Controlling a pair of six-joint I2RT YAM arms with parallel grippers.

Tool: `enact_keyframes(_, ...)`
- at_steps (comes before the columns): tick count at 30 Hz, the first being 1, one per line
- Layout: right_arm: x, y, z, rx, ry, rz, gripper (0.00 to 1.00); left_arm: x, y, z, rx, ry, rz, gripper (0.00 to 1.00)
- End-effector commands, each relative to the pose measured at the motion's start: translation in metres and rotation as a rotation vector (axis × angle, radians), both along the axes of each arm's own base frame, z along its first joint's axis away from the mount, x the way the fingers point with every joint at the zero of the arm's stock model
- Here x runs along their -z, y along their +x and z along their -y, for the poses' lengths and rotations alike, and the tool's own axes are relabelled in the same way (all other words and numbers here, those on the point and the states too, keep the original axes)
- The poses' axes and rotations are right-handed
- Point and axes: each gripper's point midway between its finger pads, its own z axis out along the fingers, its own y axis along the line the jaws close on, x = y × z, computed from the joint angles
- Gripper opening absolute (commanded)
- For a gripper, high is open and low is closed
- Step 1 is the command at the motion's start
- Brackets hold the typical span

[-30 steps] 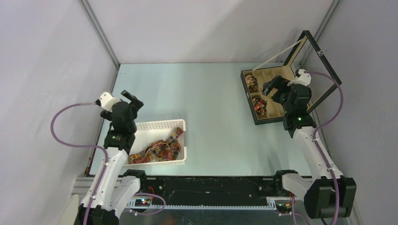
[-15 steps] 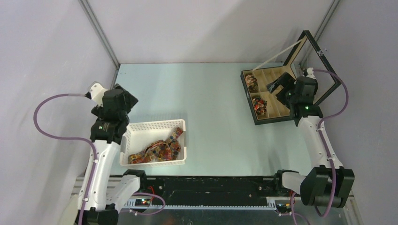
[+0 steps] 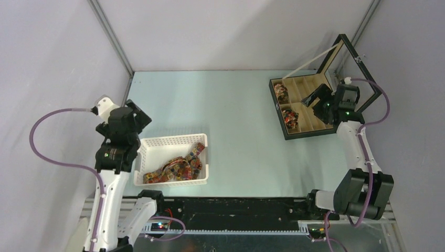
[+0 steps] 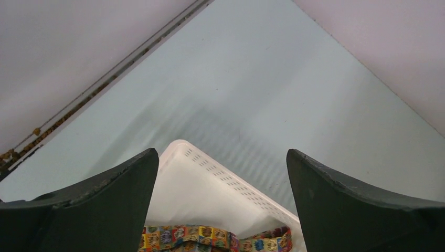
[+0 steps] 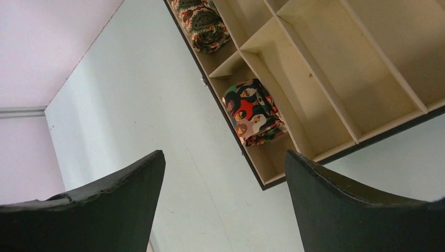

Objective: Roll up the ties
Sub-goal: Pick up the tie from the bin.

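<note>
Two rolls, a paisley tie and a red-and-black tie, sit in separate compartments of the open black box, clearest from the right wrist. The top and left wrist views show the loose ties tangled in the white basket on the desk, too knotted to count. Both arms hang raised: the right claw over the box, the left claw over the basket's corner, each spread and empty.

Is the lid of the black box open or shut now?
Open. The lid stands raised off the black box, and the compartments lie uncovered; two hold rolled ties.
</note>
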Motion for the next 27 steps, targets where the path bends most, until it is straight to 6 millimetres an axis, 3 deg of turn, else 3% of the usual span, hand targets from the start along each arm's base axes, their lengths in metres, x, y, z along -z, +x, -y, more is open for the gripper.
enact_keyframes(1,-0.029,0.007,0.003,-0.024,-0.103,0.104,0.86,-0.018,-0.004,-0.005,0.015,0.055,0.066,0.99)
enact_keyframes(5,-0.041,0.009,-0.01,-0.134,-0.256,0.179,0.86,-0.012,-0.003,-0.002,0.051,0.069,0.061,1.0)
enact_keyframes(9,-0.044,0.017,-0.04,-0.26,-0.273,0.203,0.93,0.002,0.001,0.01,0.131,0.062,0.029,1.0)
enact_keyframes(13,-0.064,0.024,-0.101,-0.391,-0.509,0.189,0.95,0.014,0.003,0.014,0.155,0.056,0.003,1.0)
enact_keyframes(14,-0.069,0.018,-0.127,-0.417,-0.598,0.203,0.95,0.016,0.003,0.013,0.149,0.058,-0.001,1.0)
enact_keyframes(15,-0.077,0.022,-0.131,-0.403,-0.707,0.208,0.95,0.016,0.002,0.012,0.145,0.059,-0.002,1.0)
enact_keyframes(16,-0.077,0.012,-0.168,-0.485,-0.748,0.244,0.97,0.017,0.001,0.01,0.135,0.062,-0.003,1.0)
enact_keyframes(17,-0.085,0.013,-0.177,-0.477,-0.807,0.283,0.98,0.017,0.001,0.01,0.131,0.063,-0.003,1.0)
enact_keyframes(18,-0.083,0.005,-0.202,-0.525,-0.82,0.31,0.99,0.016,-0.001,0.008,0.121,0.067,-0.003,1.0)
enact_keyframes(22,-0.08,-0.01,-0.268,-0.697,-0.702,0.371,0.99,0.018,-0.006,0.001,0.089,0.081,-0.009,1.0)
enact_keyframes(23,-0.084,-0.02,-0.291,-0.778,-0.653,0.408,0.99,0.019,-0.007,0.0,0.082,0.082,-0.011,1.0)
enact_keyframes(26,-0.085,-0.042,-0.333,-0.918,-0.604,0.468,1.0,0.019,-0.011,-0.005,0.056,0.088,-0.014,1.0)
enact_keyframes(27,-0.088,-0.057,-0.353,-0.993,-0.564,0.505,1.0,0.02,-0.012,-0.006,0.052,0.087,-0.014,1.0)
